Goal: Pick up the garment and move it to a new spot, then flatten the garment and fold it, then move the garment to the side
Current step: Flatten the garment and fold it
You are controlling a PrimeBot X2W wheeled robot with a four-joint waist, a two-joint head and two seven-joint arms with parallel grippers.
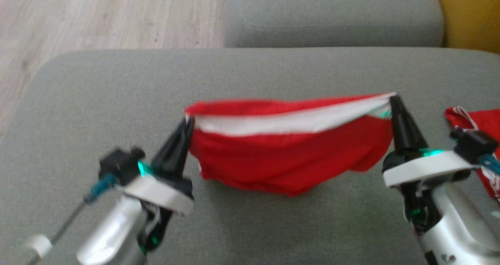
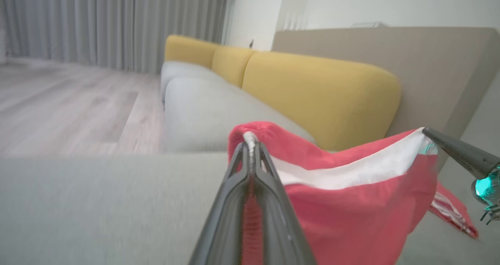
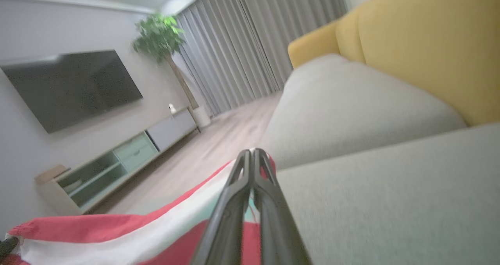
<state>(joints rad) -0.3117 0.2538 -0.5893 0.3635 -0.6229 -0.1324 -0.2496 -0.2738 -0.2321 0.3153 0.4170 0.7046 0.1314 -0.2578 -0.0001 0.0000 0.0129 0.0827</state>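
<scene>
Broadly, the work sits on the grey sofa seat point(image 1: 273, 226), a wide cushion with yellow backrests behind it and pale wood floor off to the robot's left.

Above the middle of that seat hangs the garment point(image 1: 289, 159), red with a white band along its top edge. It is stretched between the two arms like a slack line, the band sagging a little in the middle and the red body bunched and drooping below. Whether its lowest fold brushes the cushion or hangs just clear, I cannot tell.

A second red cloth point(image 1: 478, 118) lies on the seat at the robot's far right, well apart from the held piece.

The left hand point(image 1: 189, 121) is clamped on the garment's left top corner, its dark fingers pressed together with cloth between them, as the left wrist view shows plainly. The right hand point(image 1: 393, 98) pinches the opposite top corner in the same way, fingers together on the white band.

Judging from this, the pick-up is done and the garment is either in transit or about to be laid down. It is not yet spread flat, no fold has been made, and the final shift to the side has not begun, so most of the task remains.
</scene>
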